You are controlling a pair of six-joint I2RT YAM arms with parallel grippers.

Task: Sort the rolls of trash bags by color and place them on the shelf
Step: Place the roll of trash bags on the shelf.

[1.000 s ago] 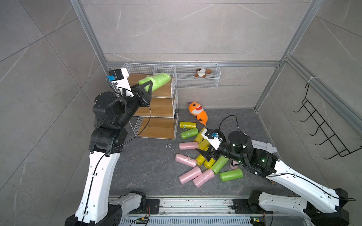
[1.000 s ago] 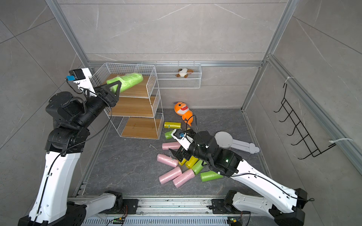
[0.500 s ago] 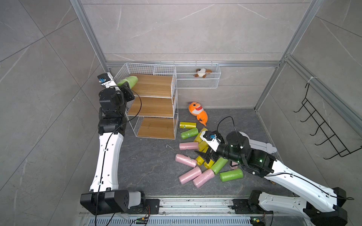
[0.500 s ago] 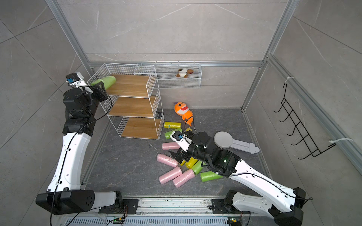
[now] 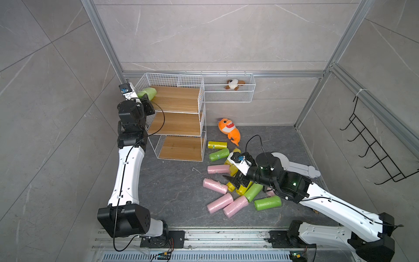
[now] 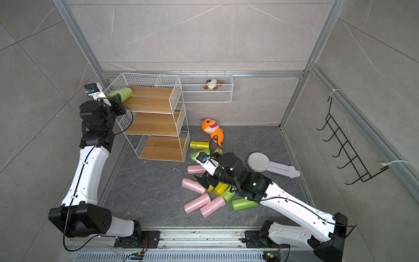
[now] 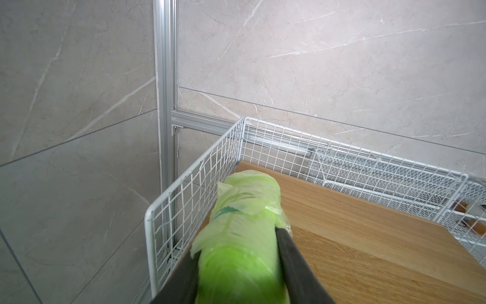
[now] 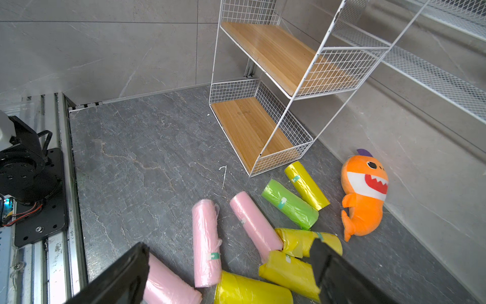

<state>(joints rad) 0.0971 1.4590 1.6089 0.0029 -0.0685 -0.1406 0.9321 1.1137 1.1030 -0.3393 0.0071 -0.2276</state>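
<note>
White wire-grid shelf (image 5: 176,123) open-fronted, wire sides (image 5: 201,95) walling each tier, grey stone floor (image 5: 172,188) free before it, crinkly plastic rolls (image 5: 219,202) cluttering alongside.

dark floor (image 5: 172,192): shelf (image 5: 181,147), scattered rolls (image 5: 219,203), shark (image 5: 229,129).

We saw one lime green roll (image 5: 148,93) held over the left edge of the top board of the shelf (image 5: 179,123). The other rolls (image 5: 235,206), pink, yellow and green, lay jumbled on the floor (image 5: 172,188).

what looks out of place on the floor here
The orange plush shark lies on the grey floor beside the jumbled pink, yellow and green plastic rolls: a toy, not a roll. A flat white paddle-shaped piece lies there too.
</note>
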